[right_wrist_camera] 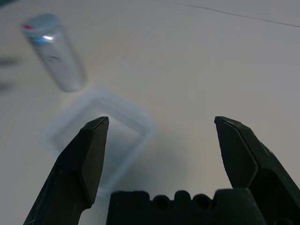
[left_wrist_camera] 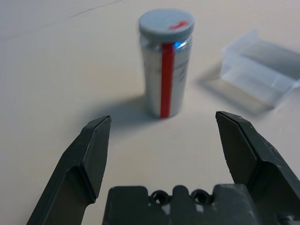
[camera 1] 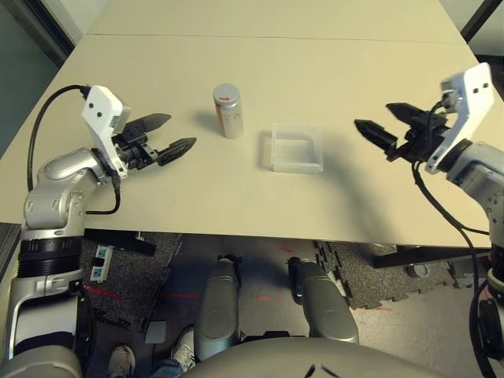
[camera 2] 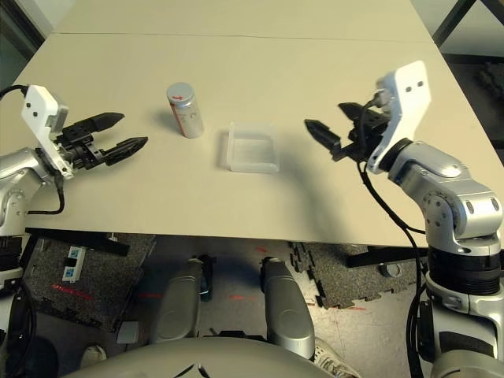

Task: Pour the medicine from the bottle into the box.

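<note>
The bottle point(camera 1: 227, 111) is a small silver-grey cylinder with a red stripe, standing upright on the table with its grey cap on; it also shows in the left wrist view point(left_wrist_camera: 166, 70). Just right of it lies the box point(camera 1: 297, 146), a shallow clear plastic tray. My left gripper point(camera 1: 173, 134) hovers open a short way left of the bottle, pointing at it, nothing between its fingers. My right gripper point(camera 1: 383, 126) is open to the right of the box, apart from it. The medicine is hidden inside the capped bottle.
The beige table point(camera 1: 260, 71) stretches far back, with a seam across it. Its front edge runs just below both grippers. Dark mats and floor point(camera 1: 362, 283) lie beneath the edge.
</note>
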### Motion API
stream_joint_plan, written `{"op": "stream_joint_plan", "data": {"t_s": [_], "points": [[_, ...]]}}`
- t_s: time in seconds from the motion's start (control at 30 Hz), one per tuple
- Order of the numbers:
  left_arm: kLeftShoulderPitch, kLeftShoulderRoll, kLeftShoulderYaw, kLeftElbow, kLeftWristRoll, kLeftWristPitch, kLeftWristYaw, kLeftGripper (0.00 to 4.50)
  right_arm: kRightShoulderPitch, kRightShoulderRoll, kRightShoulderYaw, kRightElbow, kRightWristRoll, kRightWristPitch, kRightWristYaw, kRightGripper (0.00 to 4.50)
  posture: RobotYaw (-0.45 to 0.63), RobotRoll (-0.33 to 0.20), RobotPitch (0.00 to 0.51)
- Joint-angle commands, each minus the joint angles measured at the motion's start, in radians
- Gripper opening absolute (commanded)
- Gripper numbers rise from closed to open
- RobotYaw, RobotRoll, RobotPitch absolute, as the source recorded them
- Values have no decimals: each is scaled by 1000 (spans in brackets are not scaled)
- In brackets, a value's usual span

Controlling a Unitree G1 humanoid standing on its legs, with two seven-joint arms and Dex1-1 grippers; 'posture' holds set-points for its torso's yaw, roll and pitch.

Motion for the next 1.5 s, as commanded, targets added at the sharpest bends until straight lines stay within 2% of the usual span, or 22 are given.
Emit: {"op": "stream_joint_plan", "data": {"t_s": [0.03, 0.23, 0.6, 1.5], "points": [[-71, -37, -48, 104, 58, -60, 0, 4484, -29, 26, 36, -45, 19, 43, -16, 4500, -40, 0, 211], [-176, -108, -87, 261, 112, -151, -5, 4484, -73, 60, 54, -91, 27, 90, -44, 4500, -88, 0, 202], [-260, -171, -112, 447, 158, -256, -33, 4484, -52, 64, 65, -147, 15, 112, -68, 4500, -160, 0, 193], [-369, -240, -119, 732, 243, -452, -11, 4484, -56, 75, 36, -190, 43, 146, -123, 4500, -213, 0, 222]]}}
